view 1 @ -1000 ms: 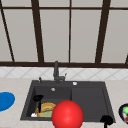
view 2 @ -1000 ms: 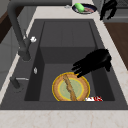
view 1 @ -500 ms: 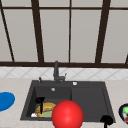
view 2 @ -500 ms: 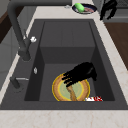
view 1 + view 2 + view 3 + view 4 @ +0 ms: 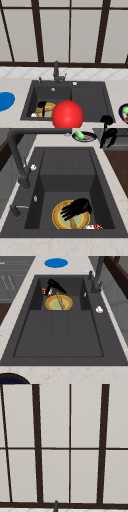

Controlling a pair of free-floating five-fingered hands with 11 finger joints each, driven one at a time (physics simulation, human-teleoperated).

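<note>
While the left hand [image 5: 76,208] hovers with fingers spread loosely, holding nothing, over the yellow plate [image 5: 60,221], it should settle squarely on the wooden utensil [image 5: 73,223] lying there.

1. Front view: faces the sink [image 5: 67,100] head-on from the counter's near side, window [image 5: 70,32] behind.
2. Left side view: high, close, looks along the basin, faucet [image 5: 20,165] at picture left.
3. Right side view: opposite end, faucet [image 5: 96,278] at picture right; both share the yellow plate [image 5: 71,215].
4. Upper view: close on the window panes [image 5: 55,416], shared with front.
</note>
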